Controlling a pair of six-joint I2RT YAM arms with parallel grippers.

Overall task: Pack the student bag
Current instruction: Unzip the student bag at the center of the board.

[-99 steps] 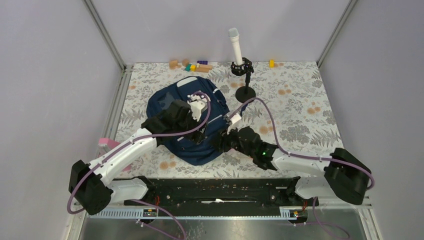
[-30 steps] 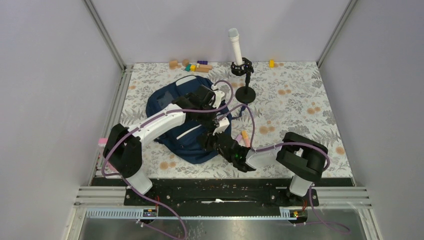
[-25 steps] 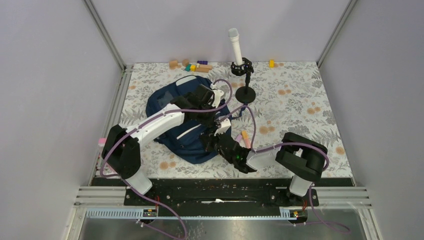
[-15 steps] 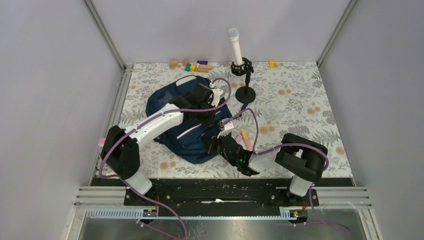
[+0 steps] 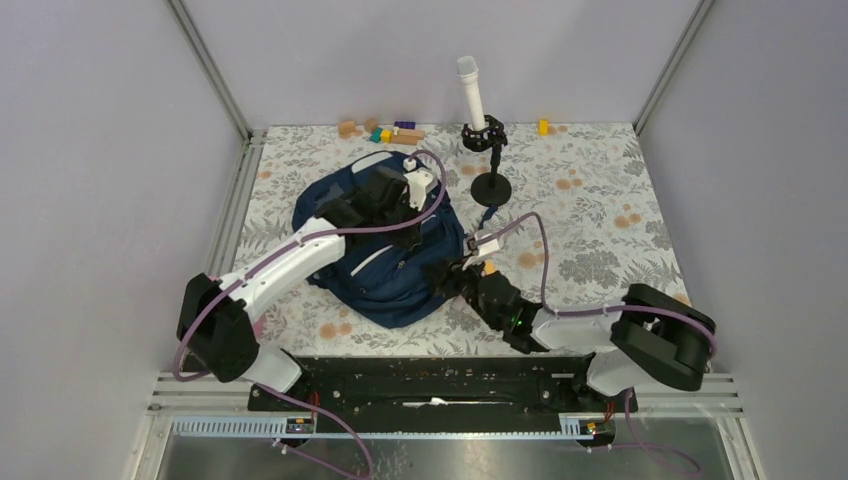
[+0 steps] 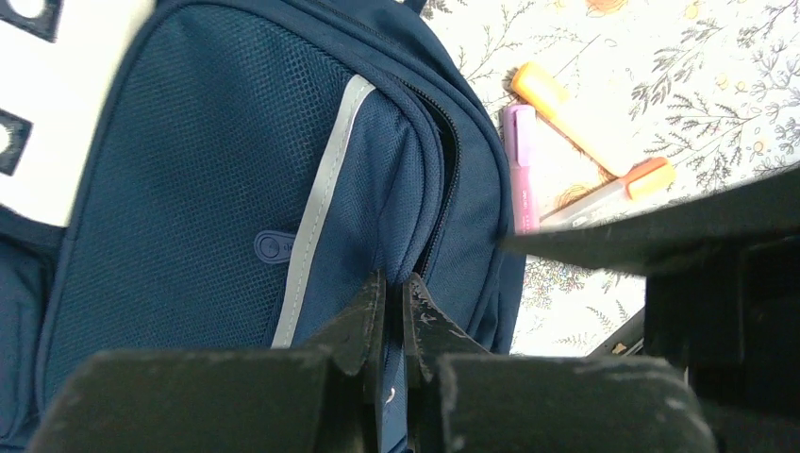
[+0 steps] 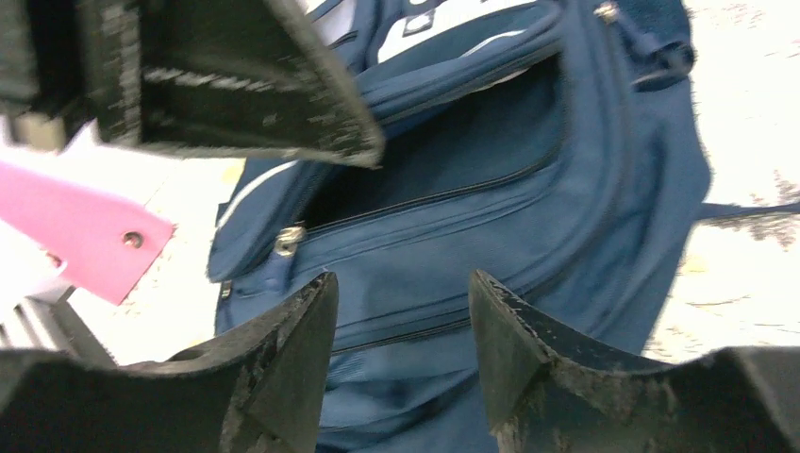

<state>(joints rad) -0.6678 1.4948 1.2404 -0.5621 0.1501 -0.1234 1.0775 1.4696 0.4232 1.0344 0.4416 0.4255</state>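
Student bag (image 6: pixel 189 189), oval logo tab (image 6: pixel 275 247) illegible

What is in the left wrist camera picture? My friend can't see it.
A navy blue fabric backpack with a grey stripe fills most of the view, and the left gripper is pinched shut on it by the zipper. Beside it, on the flowery tablecloth, lie an orange marker, a purple marker and an orange-capped pen.

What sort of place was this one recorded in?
Probably a lab robot cell, not a classroom: a table under a floral cloth, enclosed by plain panels on aluminium posts, with a microphone stand beyond the student bag.
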